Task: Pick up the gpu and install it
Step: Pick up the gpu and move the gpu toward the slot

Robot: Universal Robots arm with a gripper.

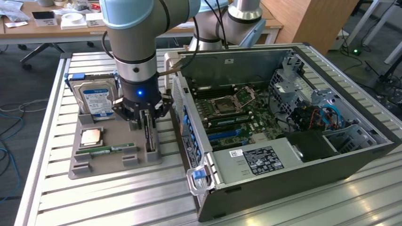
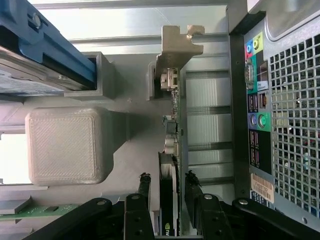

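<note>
The holder (image 1: 116, 167) sits toward the exterior view's left edge of the bench (image 1: 94, 202), with bare slats in front of it, while the open case (image 1: 283, 165) takes up most of the exterior view's right. Only a narrow lane lies between the holder and the case's rear wall. The gpu (image 1: 149, 139) stands on edge in the holder's slot on the side nearest the case, its metal bracket (image 2: 177, 45) at the far end. The pincer (image 1: 146, 123) is down over it, partly open, its fingers (image 2: 145, 187) on either side of the card with a thin gap on each side, so nothing is clamped. In the same holder a hard drive (image 1: 94, 96) stands upright behind, and a CPU (image 1: 92, 136) and RAM stick (image 1: 112, 150) lie flat, well clear of the fingers.
</note>
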